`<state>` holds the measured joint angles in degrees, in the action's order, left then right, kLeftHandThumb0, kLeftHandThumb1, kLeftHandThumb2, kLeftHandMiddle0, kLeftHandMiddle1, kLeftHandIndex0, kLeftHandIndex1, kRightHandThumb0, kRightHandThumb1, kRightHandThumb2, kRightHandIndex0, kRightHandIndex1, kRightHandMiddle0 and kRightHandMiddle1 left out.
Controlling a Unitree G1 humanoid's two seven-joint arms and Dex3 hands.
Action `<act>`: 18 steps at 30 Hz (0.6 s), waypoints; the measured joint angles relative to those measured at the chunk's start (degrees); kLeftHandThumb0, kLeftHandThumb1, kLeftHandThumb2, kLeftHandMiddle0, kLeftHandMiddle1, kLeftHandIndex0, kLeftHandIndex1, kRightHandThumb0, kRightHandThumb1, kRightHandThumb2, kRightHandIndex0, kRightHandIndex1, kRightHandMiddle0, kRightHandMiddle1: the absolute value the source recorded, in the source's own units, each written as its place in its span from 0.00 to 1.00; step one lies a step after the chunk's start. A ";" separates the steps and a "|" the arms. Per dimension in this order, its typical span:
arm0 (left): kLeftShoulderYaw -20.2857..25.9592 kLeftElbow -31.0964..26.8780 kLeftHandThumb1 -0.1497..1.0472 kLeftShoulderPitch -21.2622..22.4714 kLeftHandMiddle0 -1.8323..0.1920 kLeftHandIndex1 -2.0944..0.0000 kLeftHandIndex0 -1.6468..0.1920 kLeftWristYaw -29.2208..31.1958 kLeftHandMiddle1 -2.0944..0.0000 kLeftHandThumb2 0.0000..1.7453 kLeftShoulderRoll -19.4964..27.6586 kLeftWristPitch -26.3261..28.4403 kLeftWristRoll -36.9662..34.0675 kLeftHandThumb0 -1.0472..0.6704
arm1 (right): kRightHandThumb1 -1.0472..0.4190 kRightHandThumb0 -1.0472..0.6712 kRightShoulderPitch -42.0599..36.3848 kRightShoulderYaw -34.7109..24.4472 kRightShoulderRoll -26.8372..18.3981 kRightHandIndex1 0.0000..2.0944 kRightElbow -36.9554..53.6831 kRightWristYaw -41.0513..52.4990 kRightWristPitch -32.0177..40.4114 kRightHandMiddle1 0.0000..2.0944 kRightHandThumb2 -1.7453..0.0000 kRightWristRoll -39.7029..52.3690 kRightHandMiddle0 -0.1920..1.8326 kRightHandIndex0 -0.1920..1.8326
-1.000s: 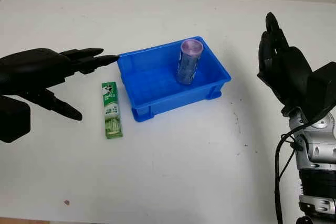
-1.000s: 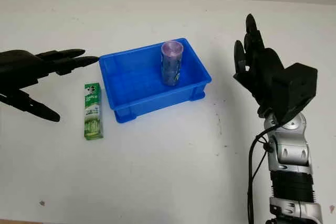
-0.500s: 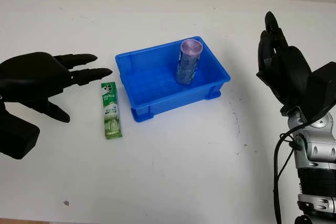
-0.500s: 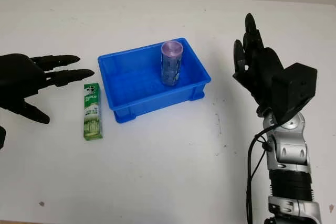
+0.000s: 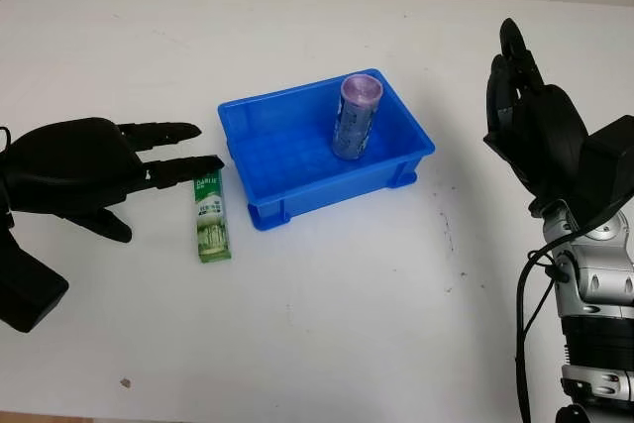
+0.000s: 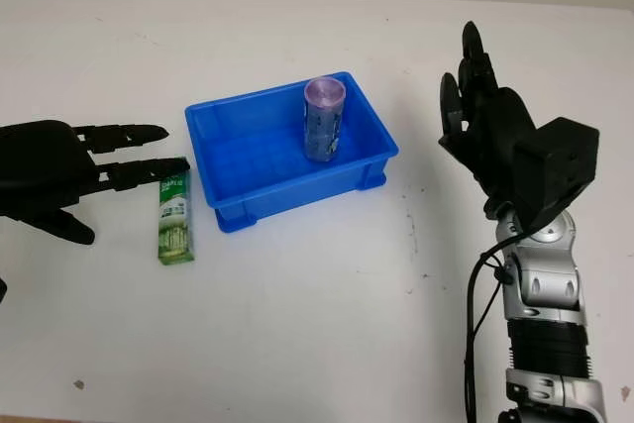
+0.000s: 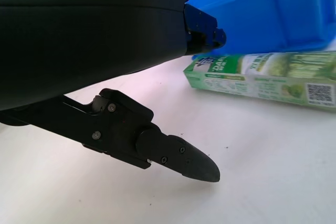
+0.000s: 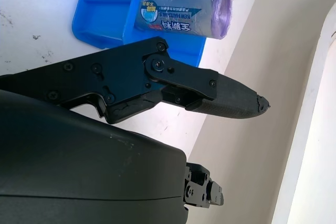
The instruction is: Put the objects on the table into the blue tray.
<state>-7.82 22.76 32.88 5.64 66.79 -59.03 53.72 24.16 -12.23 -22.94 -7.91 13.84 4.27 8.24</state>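
A green toothpaste box (image 5: 209, 217) lies flat on the white table just left of the blue tray (image 5: 277, 195). Inside the tray a purple roll (image 5: 356, 117) stands upright against the far right wall. My left hand (image 5: 149, 156) is open, low over the table left of the box, and its fingertips (image 5: 208, 162) reach the box's far end. The left wrist view has the box (image 7: 273, 77) lying close beyond the hand, with the tray (image 7: 273, 19) behind it. My right hand (image 5: 530, 126) is open and raised, well to the right of the tray.
The white table (image 5: 347, 324) spreads wide in front of the tray and the box. A small dark speck (image 5: 124, 381) sits near the front left edge, and faint scuff marks (image 5: 448, 235) lie right of the tray.
My left hand has dropped and come toward me, from beside the tray's left rim down to the box's far end. The right hand, the tray and the roll have stayed put.
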 measured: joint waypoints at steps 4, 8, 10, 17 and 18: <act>-0.41 -1.37 0.98 0.00 0.88 0.97 0.86 -3.37 0.97 0.04 0.23 -1.03 2.06 0.43 | 0.00 0.19 0.00 -0.01 0.05 0.00 0.00 -0.01 -0.01 0.00 0.59 0.14 0.00 0.00; -1.02 -2.26 1.00 0.01 0.89 0.98 0.87 -5.98 0.98 0.07 0.23 -2.18 3.15 0.49 | 0.00 0.19 0.00 -0.02 0.23 0.00 0.01 -0.06 0.00 0.00 0.59 0.26 0.00 0.00; -1.54 -2.79 1.00 0.01 0.89 0.98 0.87 -6.39 0.97 0.07 0.23 -3.14 3.55 0.48 | 0.00 0.19 -0.03 -0.03 0.24 0.00 0.05 -0.17 0.00 0.00 0.59 0.26 0.00 0.00; -4.66 -5.43 1.00 3.75 0.83 0.95 0.80 -12.73 0.95 0.09 0.11 -6.98 11.83 0.50 | 0.00 0.18 -0.31 -0.15 0.28 0.00 0.59 -0.48 0.01 0.00 0.60 0.47 0.00 0.00; -5.28 -5.58 1.00 4.21 0.81 0.94 0.79 -14.55 0.94 0.10 -0.05 -7.32 13.36 0.49 | 0.00 0.18 -0.38 -0.15 0.34 0.00 0.77 -0.54 0.04 0.00 0.60 0.49 0.00 0.00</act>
<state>-13.10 17.18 37.09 -8.91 66.73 -66.35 67.07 23.79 -12.38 -22.60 -7.14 13.31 4.32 8.73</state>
